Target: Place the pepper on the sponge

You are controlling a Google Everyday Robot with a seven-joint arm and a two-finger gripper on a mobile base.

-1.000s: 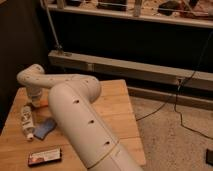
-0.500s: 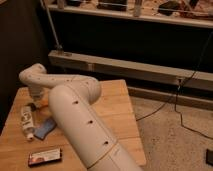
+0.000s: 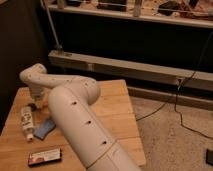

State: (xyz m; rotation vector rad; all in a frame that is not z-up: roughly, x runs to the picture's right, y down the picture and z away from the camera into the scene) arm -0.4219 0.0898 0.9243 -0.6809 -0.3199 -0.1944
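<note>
- Camera view: gripper has barely shifted in 1 s and hangs just behind the sponge; whether it grips anything cannot be told.
- No pepper shows on the sponge's visible part, so placement looks unsettled.

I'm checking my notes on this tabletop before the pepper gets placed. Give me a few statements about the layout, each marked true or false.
1. The sponge lies on the wooden table beside the white bottle. True.
2. The gripper hangs over the table's right side in the camera view. False: it is over the left side, just beyond the bottle.
3. The white bottle stands upright. False: it lies on its side.
4. A dark flat packet lies near the table's front edge. True.
</note>
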